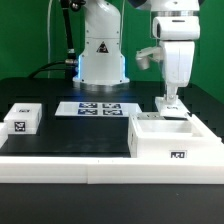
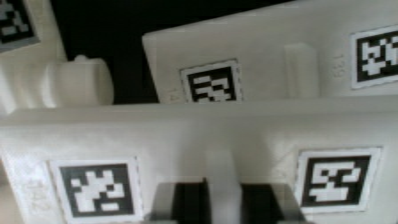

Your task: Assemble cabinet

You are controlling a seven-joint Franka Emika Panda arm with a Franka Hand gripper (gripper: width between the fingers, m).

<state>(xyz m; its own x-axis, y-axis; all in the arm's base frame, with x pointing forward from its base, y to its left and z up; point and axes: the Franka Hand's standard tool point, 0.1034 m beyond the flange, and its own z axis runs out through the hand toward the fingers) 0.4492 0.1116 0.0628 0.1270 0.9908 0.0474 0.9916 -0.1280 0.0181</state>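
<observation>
White box (image 1: pixel 160 148) sits at the table's (image 1: pixel 70 135) near corner on the exterior view's right, tags (image 2: pixel 98 188) blurry. Gripper (image 1: pixel 172 97) fingers (image 2: pixel 192 205) are pinching the panel (image 1: pixel 180 105).

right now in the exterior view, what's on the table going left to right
block → marker board → cabinet box; the door panel behind the box overlaps it, so it is left out

Smooth white plastic cabinet box (image 1: pixel 155 148) with matt printed tags (image 1: pixel 180 156), on a matt black tabletop (image 1: pixel 80 135).
</observation>
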